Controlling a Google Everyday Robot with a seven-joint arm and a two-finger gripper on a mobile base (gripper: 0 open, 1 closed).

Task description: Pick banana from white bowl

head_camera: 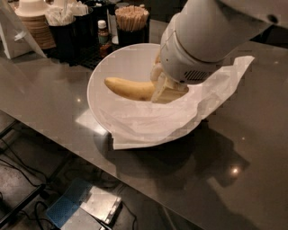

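Note:
The yellow banana (128, 88) is held level above the white bowl (101, 108), clear of the crinkled white paper (148, 123) lining it. My gripper (163, 90) is shut on the banana's right end, with its pale fingers (167, 93) clamped around the fruit. The banana's free end points left over the bowl's left side. The big white arm wrist (202, 40) hangs over the bowl's right half and hides the banana's right end and part of the bowl rim.
The bowl stands on a grey counter (49, 99). Behind it are black holders with wooden stir sticks (131, 13), a small sauce bottle (104, 36) and stacked cups and lids (33, 20). The counter's front edge drops to a floor with cables (18, 179).

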